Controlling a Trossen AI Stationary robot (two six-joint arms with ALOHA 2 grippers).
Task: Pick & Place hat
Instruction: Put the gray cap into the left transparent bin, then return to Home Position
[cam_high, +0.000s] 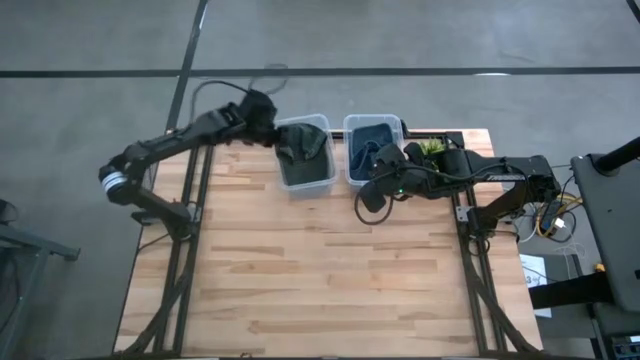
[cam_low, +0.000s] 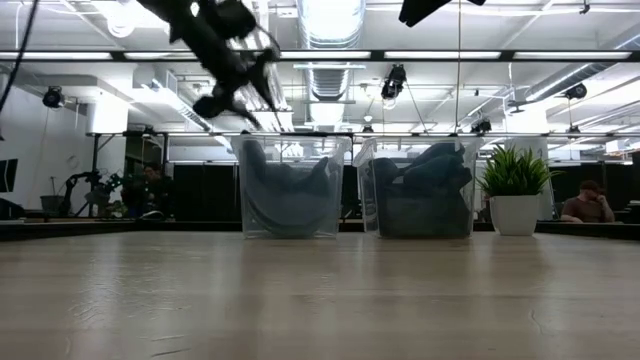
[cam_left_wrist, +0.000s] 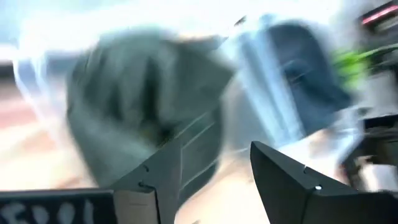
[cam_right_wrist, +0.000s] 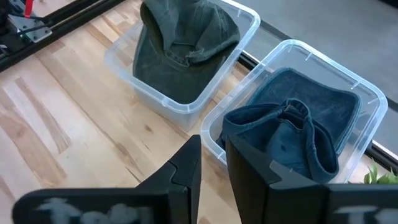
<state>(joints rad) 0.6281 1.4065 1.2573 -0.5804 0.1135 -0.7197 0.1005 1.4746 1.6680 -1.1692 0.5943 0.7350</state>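
A dark green hat (cam_high: 303, 150) lies crumpled in the left clear bin (cam_high: 326, 124). A blue hat (cam_high: 370, 142) fills the right clear bin (cam_high: 348, 122). My left gripper (cam_high: 272, 128) hovers open above the left bin's left rim. The left wrist view is blurred but shows the green hat (cam_left_wrist: 143, 93) ahead of the gripper's spread fingers (cam_left_wrist: 236, 171). My right gripper (cam_high: 372, 195) waits just near of the right bin with its fingers together. It looks down on the blue hat (cam_right_wrist: 298, 130) and the green hat (cam_right_wrist: 186, 50).
A small potted plant (cam_high: 432, 148) stands right of the blue hat's bin, seen also in the low view as the plant (cam_low: 516, 185). Both bins sit at the table's far edge. Bare wooden tabletop (cam_high: 320, 270) stretches toward the near edge.
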